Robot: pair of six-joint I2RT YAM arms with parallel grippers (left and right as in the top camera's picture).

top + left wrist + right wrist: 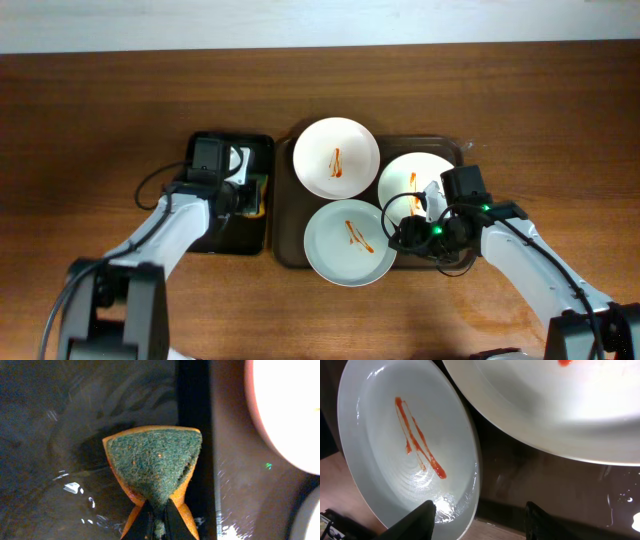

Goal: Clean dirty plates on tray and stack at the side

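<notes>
Three white plates lie on the dark-brown tray (286,215), each with an orange-red sauce streak: a back plate (336,157), a right plate (415,178) and a front plate (348,242). My right gripper (400,232) is open low over the tray. In the right wrist view its fingers (480,519) straddle the right rim of the front plate (395,460), below the right plate (560,405). My left gripper (254,196) is shut on a green-and-orange sponge (155,462) over the black tray (60,435).
The narrow black tray (232,235) sits left of the brown tray, touching it. Bare wood-grain tabletop (100,120) lies to the left, right and back. The back plate's rim (285,410) is close to the sponge.
</notes>
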